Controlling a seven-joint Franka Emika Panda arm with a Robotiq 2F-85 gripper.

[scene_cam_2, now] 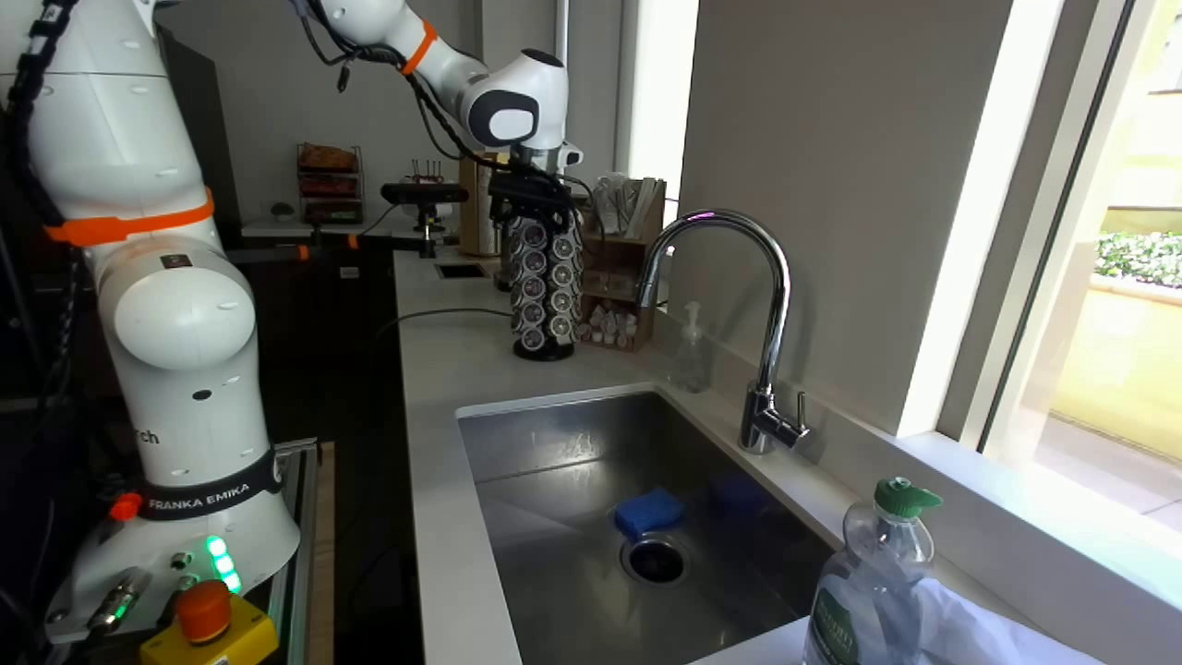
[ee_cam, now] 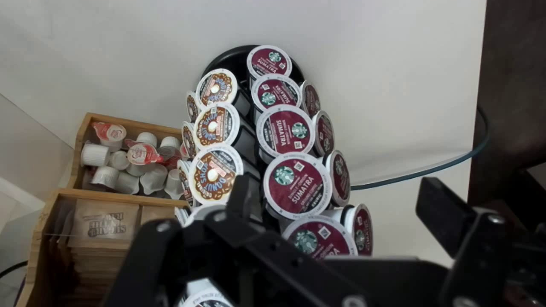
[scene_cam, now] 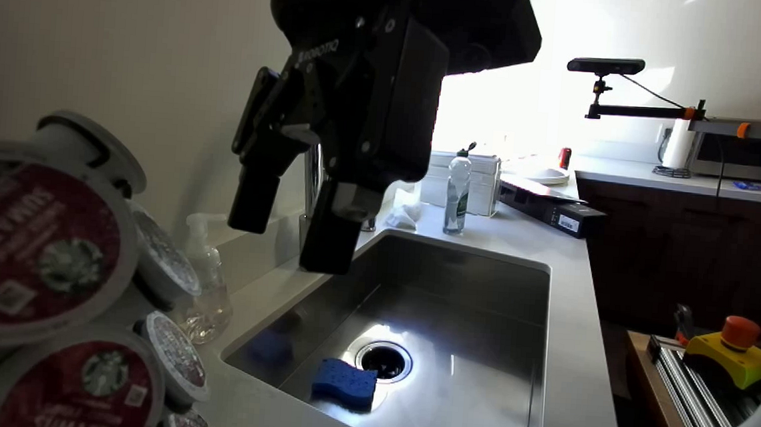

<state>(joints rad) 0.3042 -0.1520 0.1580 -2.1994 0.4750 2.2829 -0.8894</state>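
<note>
Claw (scene_cam: pixel 289 242) spread, nothing pinched, up by pod rack (scene_cam_2: pixel 545 354); contact unclear. Rack upright on counter (scene_cam_2: pixel 462 360), long axis vert., btwn front & back edges. Wrist view: pods (ee_cam: pixel 297 185) mostly twd back-edge side of gap, one finger (ee_cam: pixel 239 196) overlapping them, other twd front edge.

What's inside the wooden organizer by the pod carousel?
In the wrist view: creamer cups in one compartment, Sugar In The Raw packets in the next. The pod carousel and open gripper partly block both, and anything beneath the top cups is hidden.
</note>
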